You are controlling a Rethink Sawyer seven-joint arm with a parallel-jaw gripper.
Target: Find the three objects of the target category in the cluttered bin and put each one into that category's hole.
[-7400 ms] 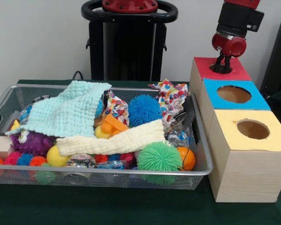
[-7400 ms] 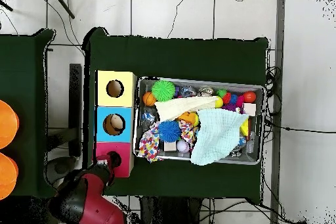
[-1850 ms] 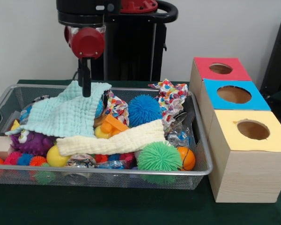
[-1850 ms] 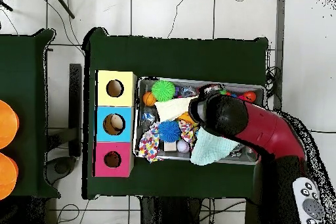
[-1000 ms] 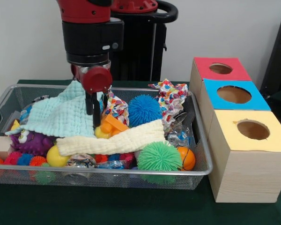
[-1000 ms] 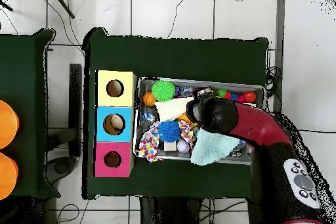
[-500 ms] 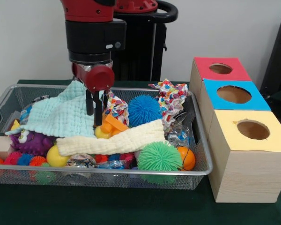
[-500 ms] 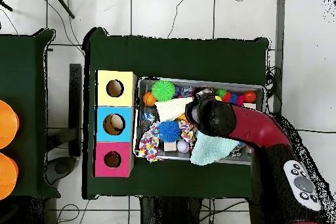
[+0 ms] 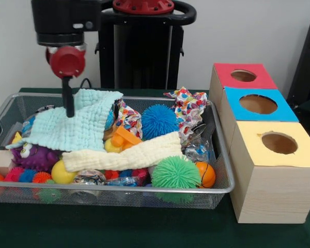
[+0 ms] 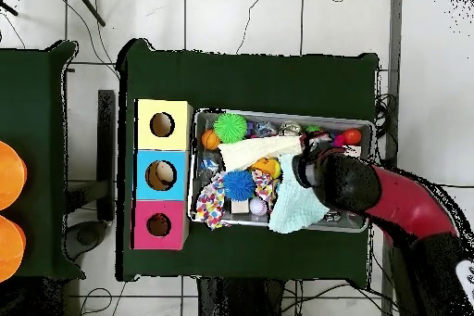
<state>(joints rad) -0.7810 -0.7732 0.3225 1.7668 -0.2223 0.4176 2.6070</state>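
Now the gripper [image 9: 69, 109] hangs over the left part of the bin [image 9: 223, 178], its tip in the air above the pale blue cloth [image 9: 72, 125]. From the front the fingers read as one thin dark stem; they are clear of the fabric, and the overhead view hides them under the arm's head.

That cloth drapes over the far-left heap, which is likely why the arm is here: it covers whatever lies beneath. A cream cloth [image 9: 124, 156] stretches across the middle in the same way, with an orange toy [image 9: 123, 137] poking out between the two. Further right sit a blue spiky ball [image 9: 159, 121], a patterned cloth [image 9: 190, 111] over the far rim and a green spiky ball [image 9: 174, 173] at the near wall.

To the right of the bin stand the boxes: red hole [image 9: 243, 75] farthest, blue hole [image 9: 258, 104] in the middle, yellow hole [image 9: 279, 142] nearest. Which category is wanted isn't shown, so the targets can't be named.
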